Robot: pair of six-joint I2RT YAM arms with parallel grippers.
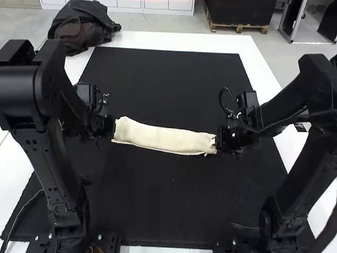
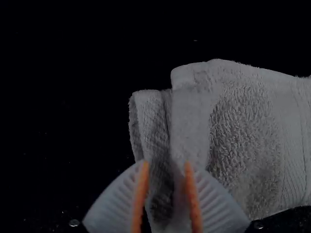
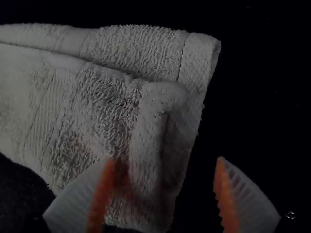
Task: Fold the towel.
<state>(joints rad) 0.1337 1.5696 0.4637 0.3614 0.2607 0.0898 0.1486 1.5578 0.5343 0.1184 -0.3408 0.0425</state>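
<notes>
The cream towel (image 1: 163,139) lies as a long narrow folded strip across the middle of the mat. At the strip's left end is my left gripper (image 1: 114,129), and at its right end my right gripper (image 1: 217,140). In the left wrist view, the left gripper (image 2: 166,164) stands partly open over the end of the towel (image 2: 243,141), where layered edges run between its fingers. The right gripper (image 3: 165,159) is open wider in the right wrist view, one finger over the towel (image 3: 92,111) and the other beyond its end.
A black mat (image 1: 168,211) covers most of the white table (image 1: 184,40). Dark bunched clothing (image 1: 84,26) rests at the table's far left corner. Both arms stand along the sides, reaching inward over the mat.
</notes>
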